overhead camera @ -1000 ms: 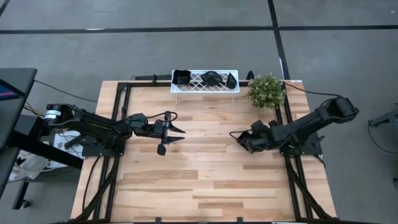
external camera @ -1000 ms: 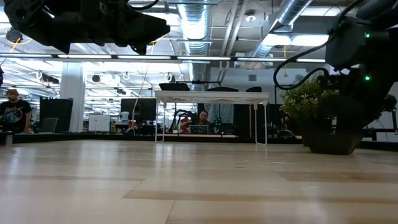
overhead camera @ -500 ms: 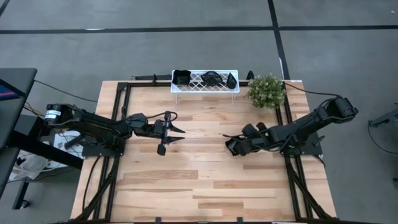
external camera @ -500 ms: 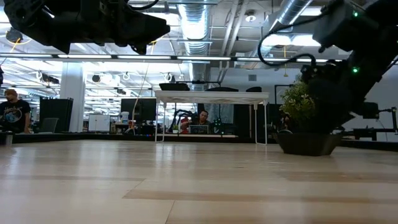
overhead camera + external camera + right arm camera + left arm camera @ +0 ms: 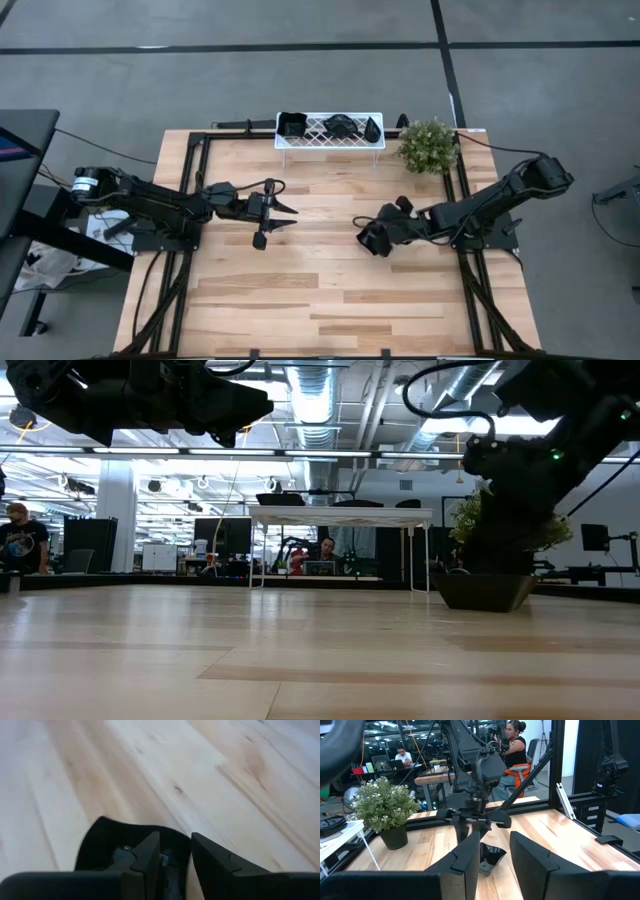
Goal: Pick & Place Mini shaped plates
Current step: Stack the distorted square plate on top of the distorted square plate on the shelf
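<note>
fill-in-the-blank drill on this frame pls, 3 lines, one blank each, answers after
1. The white rack at the table's far edge holds ___ black dishes.
2. The right gripper grips a black ___ over the wooden table.
3. Next to the rack stands a green potted ___.

Missing words: three; dish; plant

White rack (image 5: 328, 140), potted plant (image 5: 428, 146)

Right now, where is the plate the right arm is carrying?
In the high view the black plate sits in the right pincer, above the table's middle, right of centre, below the white rack.
</note>
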